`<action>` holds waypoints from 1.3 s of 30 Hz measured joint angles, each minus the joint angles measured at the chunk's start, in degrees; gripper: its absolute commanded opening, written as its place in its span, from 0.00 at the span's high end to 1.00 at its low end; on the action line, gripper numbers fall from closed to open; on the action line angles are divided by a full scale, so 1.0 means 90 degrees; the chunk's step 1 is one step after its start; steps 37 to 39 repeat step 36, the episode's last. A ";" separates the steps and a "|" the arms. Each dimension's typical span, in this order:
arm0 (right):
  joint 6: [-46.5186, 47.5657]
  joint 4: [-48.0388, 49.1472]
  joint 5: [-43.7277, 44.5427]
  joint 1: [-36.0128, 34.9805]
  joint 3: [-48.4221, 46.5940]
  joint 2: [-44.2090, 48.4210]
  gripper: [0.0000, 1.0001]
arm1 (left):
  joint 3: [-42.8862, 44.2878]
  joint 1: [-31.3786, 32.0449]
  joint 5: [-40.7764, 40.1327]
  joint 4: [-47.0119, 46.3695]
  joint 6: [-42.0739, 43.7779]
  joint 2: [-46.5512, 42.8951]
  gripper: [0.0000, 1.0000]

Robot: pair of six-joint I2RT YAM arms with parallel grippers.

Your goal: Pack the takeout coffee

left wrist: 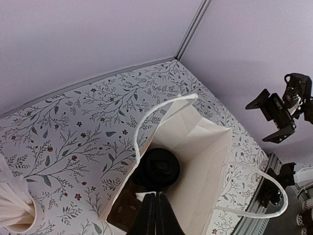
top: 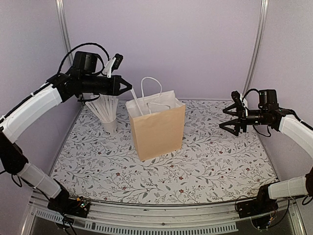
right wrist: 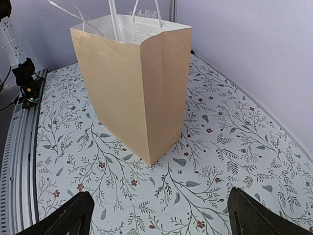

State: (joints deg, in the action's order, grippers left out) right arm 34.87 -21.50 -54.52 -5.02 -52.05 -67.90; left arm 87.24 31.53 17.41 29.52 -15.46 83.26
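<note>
The takeout coffee [left wrist: 159, 166], a black cup with its black lid on, stands deep inside the open tan paper bag [top: 156, 127], beside a brown pulp carrier [left wrist: 124, 205]. My left gripper [top: 128, 88] hovers over the bag's left rim, shut on a white stick [top: 136, 102] that slants down into the bag. In the left wrist view the shut gripper [left wrist: 155, 196] shows just below the lid, with a bit of the stick [left wrist: 146, 194] at its tip. My right gripper [top: 234, 120] is open and empty, held above the table right of the bag [right wrist: 132, 83].
A white cup of white sticks [top: 108, 115] stands left of the bag near the back wall; it also shows in the left wrist view [left wrist: 14, 210]. The bag's white loop handles [top: 151, 85] stand up. Lilac walls close the back and sides.
</note>
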 measured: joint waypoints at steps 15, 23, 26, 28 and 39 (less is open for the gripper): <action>0.0015 -0.0034 0.0000 0.0000 0.0000 0.0000 0.01 | -0.0068 0.0056 -0.1037 0.0272 0.0238 -0.0032 0.19; -0.0644 0.0236 0.0583 -0.0010 -0.0175 -0.0056 0.01 | -0.1095 -0.0935 -0.2079 -0.0556 0.0678 -0.1083 0.05; -0.1217 0.0165 0.1154 -0.0007 -0.1183 -0.0386 0.01 | -0.1192 -0.1348 -0.2455 -0.0746 0.0775 -0.0967 0.01; -0.1511 0.0187 0.1496 -0.0007 -0.2059 -0.0653 0.01 | -0.1256 -0.1467 -0.2769 -0.0877 0.0797 -0.0872 0.00; -0.2669 0.0806 0.2249 -0.0007 -0.3019 -0.1127 0.01 | -0.2368 -0.1462 -0.2868 -0.1705 0.0894 -0.1307 0.00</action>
